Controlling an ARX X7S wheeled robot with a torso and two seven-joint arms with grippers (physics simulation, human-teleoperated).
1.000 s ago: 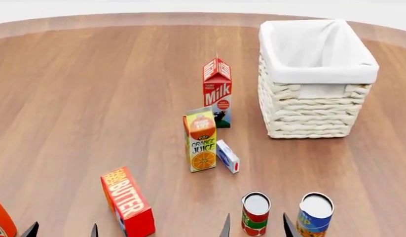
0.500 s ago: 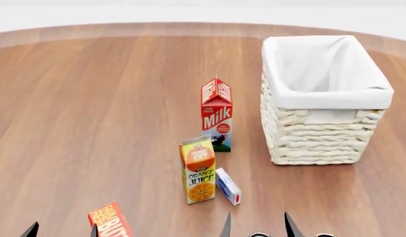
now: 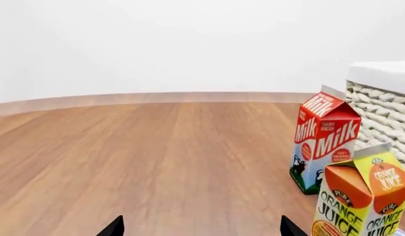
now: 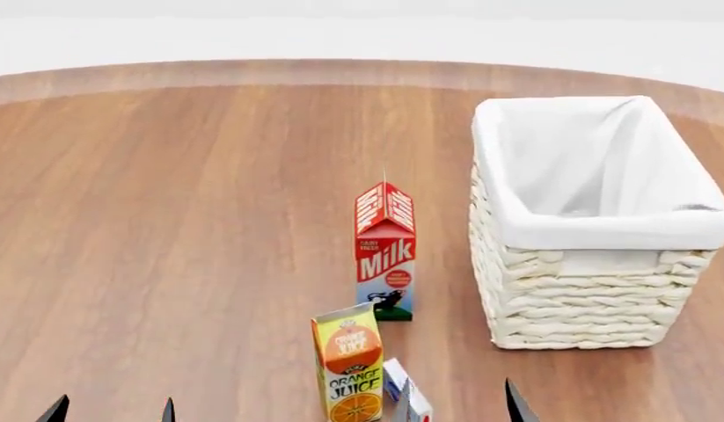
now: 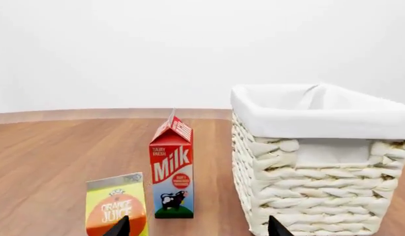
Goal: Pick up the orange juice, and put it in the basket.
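head view moved forward | orange juice point(image 4: 347, 373), Milk carton point(image 4: 386, 251), basket point(image 4: 590, 280) and small white box point(image 4: 409, 396) sit lower in frame than before | Butter box and both cans gone off bottom edge | more far table edge point(image 4: 221, 72) shown

Both grippers apparently open, empty

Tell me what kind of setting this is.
Likely a simulated tabletop test scene, not a real kitchen: a bare round wooden table against blank white walls, with grocery props, a milk carton, the orange juice and the basket.
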